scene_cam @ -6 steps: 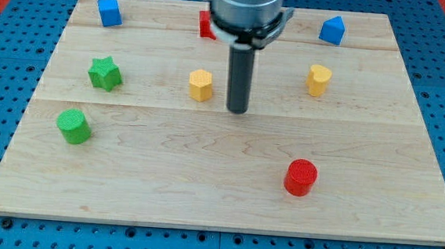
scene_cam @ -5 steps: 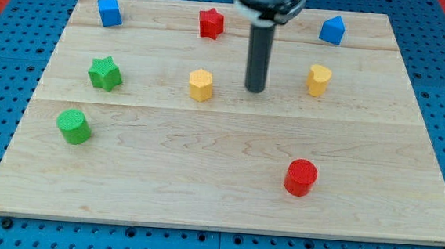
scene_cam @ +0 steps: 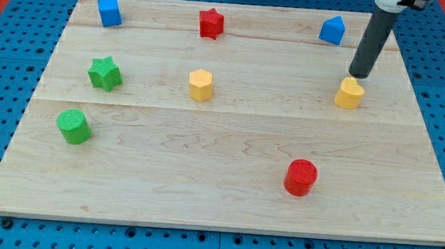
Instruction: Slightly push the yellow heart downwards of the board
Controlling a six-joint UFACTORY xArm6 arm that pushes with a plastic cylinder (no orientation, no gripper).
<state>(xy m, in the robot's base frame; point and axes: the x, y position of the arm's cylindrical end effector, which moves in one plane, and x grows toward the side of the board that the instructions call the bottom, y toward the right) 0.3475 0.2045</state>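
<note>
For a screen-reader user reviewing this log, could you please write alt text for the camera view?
My tip sits just above the yellow heart block, near the right edge of a wooden board. Other blocks are scattered around: two blue, a red star, a yellow hexagon, a green star, a green cylinder and a red cylinder.

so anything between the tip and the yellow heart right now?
Nothing. In the camera view, my tip sits just above the yellow heart, at its upper edge, with no block between; whether they touch is unclear.
</note>
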